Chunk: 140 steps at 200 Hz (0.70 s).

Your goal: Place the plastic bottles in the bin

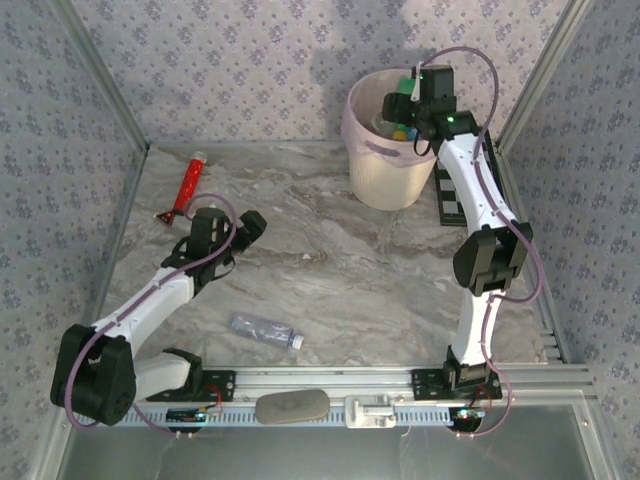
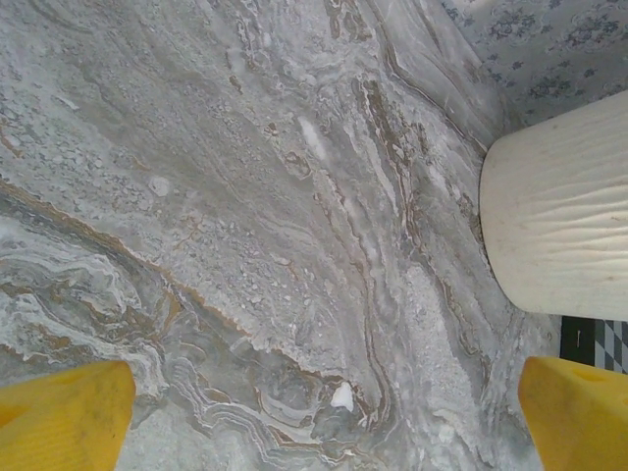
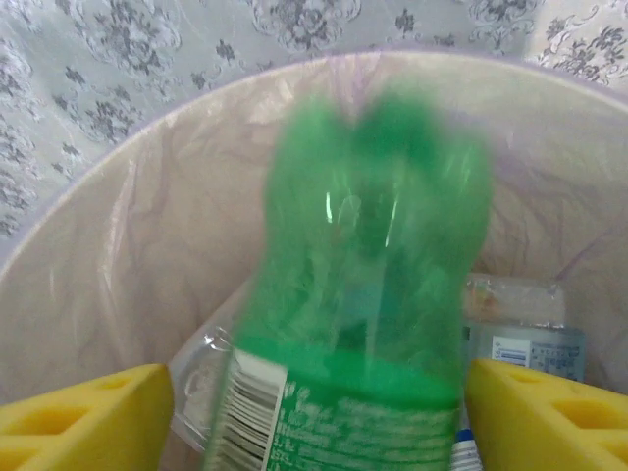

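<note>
My right gripper [image 1: 402, 106] [image 3: 319, 412] hangs over the mouth of the bin [image 1: 385, 180] [image 3: 98, 177], a cream wastebasket with a pinkish liner. Between its yellow fingers [image 3: 88, 417] is a green plastic bottle [image 3: 363, 294], blurred; the jaws stand open, with a gap between the left finger and the bottle. Clear bottles [image 3: 520, 343] lie at the bottom of the bin. One clear bottle with a white cap [image 1: 265, 330] lies on the table near the front, between the arms. My left gripper [image 1: 250, 225] [image 2: 324, 422] is open above bare marble, holding nothing.
A red tube with a white cap [image 1: 188, 185] lies at the back left. A checkerboard [image 1: 450, 195] [image 2: 599, 339] stands just right of the bin. The bin's side [image 2: 559, 216] is ahead and to the right of the left gripper. Patterned walls enclose the table.
</note>
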Each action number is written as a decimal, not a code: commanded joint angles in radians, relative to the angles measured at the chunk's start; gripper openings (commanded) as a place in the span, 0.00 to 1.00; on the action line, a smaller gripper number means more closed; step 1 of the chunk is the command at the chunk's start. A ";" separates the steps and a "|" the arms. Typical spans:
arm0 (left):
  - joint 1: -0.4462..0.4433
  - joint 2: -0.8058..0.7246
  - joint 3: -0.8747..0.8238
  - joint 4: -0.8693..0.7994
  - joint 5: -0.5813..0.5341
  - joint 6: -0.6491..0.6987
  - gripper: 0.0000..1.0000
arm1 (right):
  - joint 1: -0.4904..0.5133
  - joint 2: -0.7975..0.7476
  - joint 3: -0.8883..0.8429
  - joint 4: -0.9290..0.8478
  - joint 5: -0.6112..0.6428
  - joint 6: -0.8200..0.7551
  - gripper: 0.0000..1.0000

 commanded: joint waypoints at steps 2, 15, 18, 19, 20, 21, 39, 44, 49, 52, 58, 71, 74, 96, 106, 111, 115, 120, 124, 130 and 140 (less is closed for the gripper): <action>0.003 -0.017 0.052 -0.059 0.018 0.032 1.00 | 0.007 -0.012 0.070 -0.033 0.019 -0.017 0.88; 0.003 -0.034 0.055 -0.095 0.019 0.039 1.00 | 0.013 -0.042 0.059 -0.033 0.027 -0.021 0.94; 0.003 -0.039 0.056 -0.102 0.020 0.040 1.00 | 0.016 -0.051 0.051 -0.033 0.029 -0.023 0.95; 0.003 -0.041 0.055 -0.104 0.021 0.040 1.00 | 0.017 -0.055 0.048 -0.033 0.030 -0.024 0.96; 0.003 -0.043 0.055 -0.107 0.020 0.040 1.00 | 0.018 -0.058 0.045 -0.033 0.031 -0.024 0.96; 0.003 -0.046 0.055 -0.109 0.020 0.040 1.00 | 0.019 -0.062 0.042 -0.031 0.031 -0.024 0.97; 0.001 -0.077 0.056 -0.168 0.024 0.042 1.00 | 0.043 -0.145 -0.067 0.020 0.039 -0.033 0.99; 0.000 -0.088 0.058 -0.189 0.025 0.044 1.00 | 0.052 -0.174 -0.109 0.042 0.040 -0.037 0.99; -0.002 -0.098 0.061 -0.212 0.025 0.047 1.00 | 0.063 -0.205 -0.154 0.066 0.042 -0.039 0.99; -0.003 -0.104 0.063 -0.227 0.025 0.049 1.00 | 0.070 -0.222 -0.186 0.079 0.046 -0.040 0.99; -0.007 -0.116 0.066 -0.256 0.025 0.055 1.00 | 0.083 -0.267 -0.250 0.115 0.052 -0.041 0.99; -0.021 -0.142 0.078 -0.332 0.025 0.071 1.00 | 0.111 -0.357 -0.400 0.208 0.061 -0.030 0.99; -0.025 -0.147 0.081 -0.352 0.024 0.072 1.00 | 0.117 -0.376 -0.435 0.228 0.060 -0.027 0.99; -0.067 -0.193 0.094 -0.491 0.003 0.075 1.00 | 0.170 -0.502 -0.673 0.367 0.055 0.022 0.99; -0.096 -0.217 0.092 -0.544 -0.015 0.063 1.00 | 0.199 -0.541 -0.760 0.416 0.050 0.040 0.99; -0.112 -0.230 0.089 -0.571 -0.025 0.056 1.00 | 0.216 -0.557 -0.798 0.434 0.054 0.049 0.99; -0.125 -0.240 0.086 -0.591 -0.033 0.047 1.00 | 0.229 -0.567 -0.825 0.447 0.059 0.057 0.99; -0.141 -0.253 0.082 -0.614 -0.042 0.036 1.00 | 0.247 -0.576 -0.856 0.461 0.064 0.065 0.99; -0.153 -0.263 0.077 -0.628 -0.050 0.027 1.00 | 0.260 -0.583 -0.879 0.471 0.068 0.071 0.99; -0.172 -0.277 0.069 -0.665 -0.059 0.012 1.00 | 0.279 -0.590 -0.909 0.482 0.070 0.079 0.99; -0.203 -0.301 0.053 -0.705 -0.072 -0.016 1.00 | 0.315 -0.596 -0.950 0.496 0.084 0.089 0.99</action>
